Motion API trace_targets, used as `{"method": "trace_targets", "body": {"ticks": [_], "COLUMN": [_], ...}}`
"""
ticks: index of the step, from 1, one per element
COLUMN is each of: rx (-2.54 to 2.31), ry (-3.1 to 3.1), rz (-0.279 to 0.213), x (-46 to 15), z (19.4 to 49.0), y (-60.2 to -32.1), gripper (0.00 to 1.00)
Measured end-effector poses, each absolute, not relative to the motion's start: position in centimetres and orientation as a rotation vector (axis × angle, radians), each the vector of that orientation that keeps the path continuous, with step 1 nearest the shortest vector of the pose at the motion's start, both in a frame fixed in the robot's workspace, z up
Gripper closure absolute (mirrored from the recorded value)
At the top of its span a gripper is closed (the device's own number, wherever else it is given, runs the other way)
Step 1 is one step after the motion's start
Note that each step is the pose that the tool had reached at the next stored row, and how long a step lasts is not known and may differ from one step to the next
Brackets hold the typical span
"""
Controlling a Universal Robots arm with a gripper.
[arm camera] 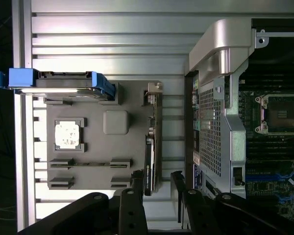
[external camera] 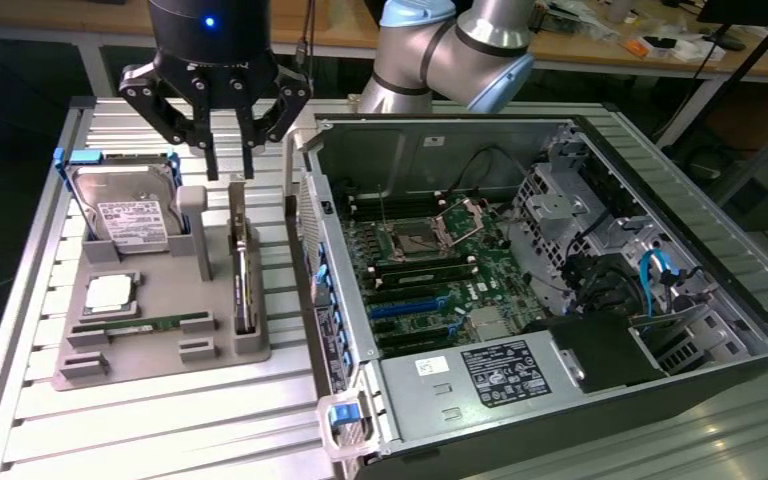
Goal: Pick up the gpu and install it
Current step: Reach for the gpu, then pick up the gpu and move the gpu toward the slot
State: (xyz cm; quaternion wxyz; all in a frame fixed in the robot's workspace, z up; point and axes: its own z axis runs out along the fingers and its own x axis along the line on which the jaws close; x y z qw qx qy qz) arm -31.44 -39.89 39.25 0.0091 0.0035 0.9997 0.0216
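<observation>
The gpu (external camera: 241,268) is a thin black card standing on its edge in a slot along one side of the grey holder tray (external camera: 224,350). My gripper (external camera: 228,172) hangs well above the card, open, with nothing between its fingers. In the wrist view the gpu (arm camera: 149,156) appears edge-on, and my gripper (arm camera: 157,188) straddles the line of the card, one dark finger (arm camera: 137,183) on each side and clear of it.
The tray also holds a hard drive (external camera: 131,215) in a blue caddy, a CPU (external camera: 108,292) and a RAM stick (external camera: 144,325). At the exterior view's right stands the open computer case (external camera: 704,300), its motherboard (external camera: 424,270) and blue expansion slots (external camera: 411,305) exposed.
</observation>
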Motion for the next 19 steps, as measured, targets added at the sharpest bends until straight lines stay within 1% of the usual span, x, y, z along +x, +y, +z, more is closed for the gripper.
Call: {"method": "trace_targets", "body": {"ticks": [5,8,9,10,19], "rx": [0.011,0.011,0.011,0.011,0.011], "ry": [3.123,3.123,3.123,3.123,3.123], "rz": [0.068,0.068,0.068,0.068,0.068], "x": [-31.44,-31.44,-31.44,-31.44,-31.44], "z": [39.25,39.25,39.25,39.24,39.24], "y": [-39.89,-39.89,-39.89,-39.89,-39.89], "gripper": [0.65,0.84,0.84,0.89,0.89]}}
